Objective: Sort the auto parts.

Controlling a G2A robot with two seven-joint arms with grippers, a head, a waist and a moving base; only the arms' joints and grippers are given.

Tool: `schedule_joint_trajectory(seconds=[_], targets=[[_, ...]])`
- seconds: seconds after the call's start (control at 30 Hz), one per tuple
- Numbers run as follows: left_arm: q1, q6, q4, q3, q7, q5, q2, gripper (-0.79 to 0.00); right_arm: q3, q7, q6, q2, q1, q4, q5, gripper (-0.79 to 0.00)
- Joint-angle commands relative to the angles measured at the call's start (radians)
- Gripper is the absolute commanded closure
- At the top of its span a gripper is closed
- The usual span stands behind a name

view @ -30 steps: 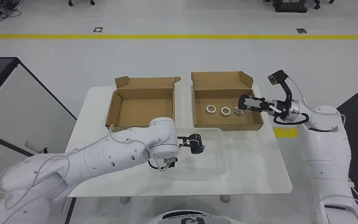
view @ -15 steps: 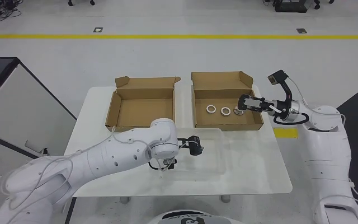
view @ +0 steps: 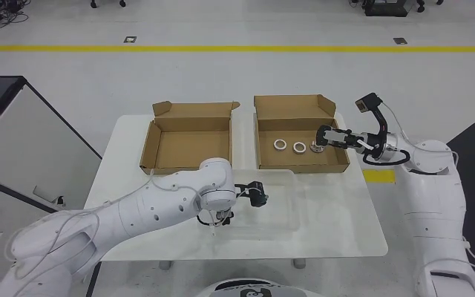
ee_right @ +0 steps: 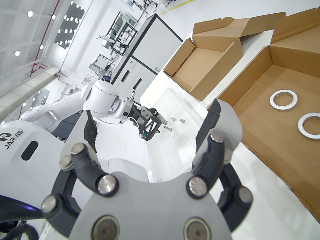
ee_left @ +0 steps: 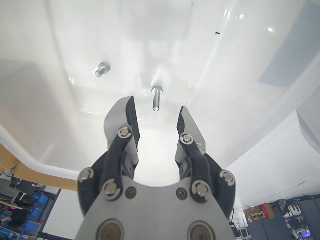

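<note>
One long bolt (ee_left: 156, 98) lies in the tray (ee_left: 175, 26), just ahead of my left gripper (ee_left: 156, 112), its shank pointing back between the spread jaws, head away. My right gripper (view: 321, 139), also spread apart, hangs well outside the tray.

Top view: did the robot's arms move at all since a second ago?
The left gripper, open above the clear plastic tray, moved down slightly. It grabbed nothing and dropped nothing. The right gripper, the silver metal rings and the brown cardboard boxes stayed put.
</note>
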State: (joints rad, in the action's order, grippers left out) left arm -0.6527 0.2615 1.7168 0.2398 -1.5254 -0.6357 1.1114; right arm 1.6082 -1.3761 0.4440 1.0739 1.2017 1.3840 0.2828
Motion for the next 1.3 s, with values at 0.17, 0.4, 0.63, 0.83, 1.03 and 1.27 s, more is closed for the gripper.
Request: schedule_joint_trajectory(seconds=[0.17,0.4,0.63,0.83,1.03,1.27], targets=[[-0.011,0.015,-0.026,0.006,0.012,0.001,0.006,-0.382,0.0,0.0,0.0,0.0,0.0,0.0,0.0,-0.785],[-0.017,0.028,-0.057,0.007,0.019,0.0,0.017,-0.372,0.0,0.0,0.0,0.0,0.0,0.0,0.0,-0.785],[-0.021,0.033,-0.088,0.008,0.016,0.002,0.028,-0.357,0.0,0.0,0.0,0.0,0.0,0.0,0.0,-0.785],[-0.026,0.035,-0.101,0.012,0.019,0.003,0.034,-0.209,0.0,0.0,0.0,0.0,0.0,0.0,0.0,-0.785],[-0.029,0.043,-0.111,0.018,0.024,0.0,0.038,0.0,0.0,0.0,0.0,0.0,0.0,0.0,0.0,-0.785],[-0.021,0.065,-0.039,0.077,0.034,0.046,0.022,0.0,0.0,0.0,0.0,0.0,0.0,0.0,0.0,-0.785]])
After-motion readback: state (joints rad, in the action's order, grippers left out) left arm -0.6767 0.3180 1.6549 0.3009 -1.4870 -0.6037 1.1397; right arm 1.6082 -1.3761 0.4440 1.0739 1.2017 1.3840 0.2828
